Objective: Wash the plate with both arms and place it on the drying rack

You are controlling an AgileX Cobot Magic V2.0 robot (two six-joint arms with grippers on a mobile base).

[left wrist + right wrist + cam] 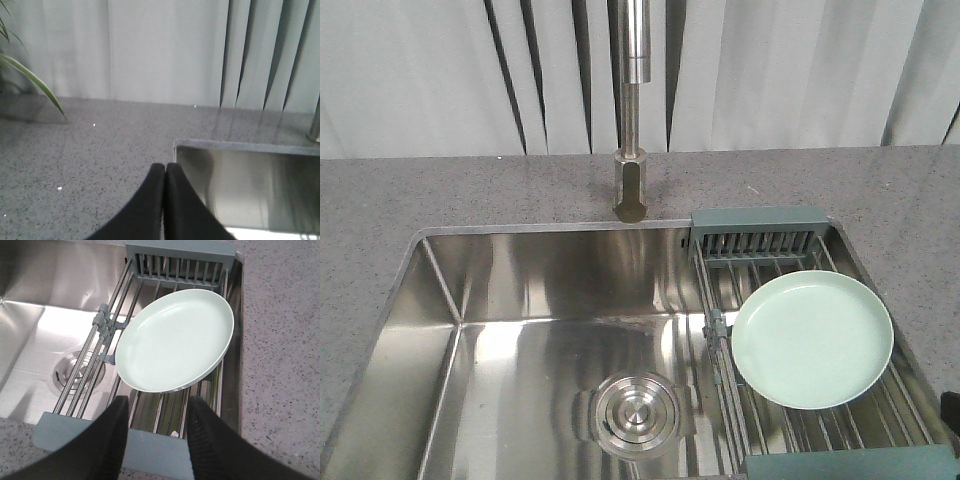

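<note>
The right claw (156, 412) is spread wide and holds nothing, poised above the near end of the drying rack (150, 442); the left claw (165, 172) is pressed closed and empty over the counter (90, 150) – only its fingertips show; the plate (812, 339) lies flat on the rack at the sink's (520, 290) right edge.

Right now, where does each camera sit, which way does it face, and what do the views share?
Front view: high, looking down at the sink, faucet, and plate on the rack; only a bit of the right arm shows, at the lower right edge.
Left wrist: low over the counter, facing the curtain; left end effector shut.
Right wrist: above the rack's near end, looking down at the plate; right end effector open.
Front and right wrist share plate, rack, drain.
</note>
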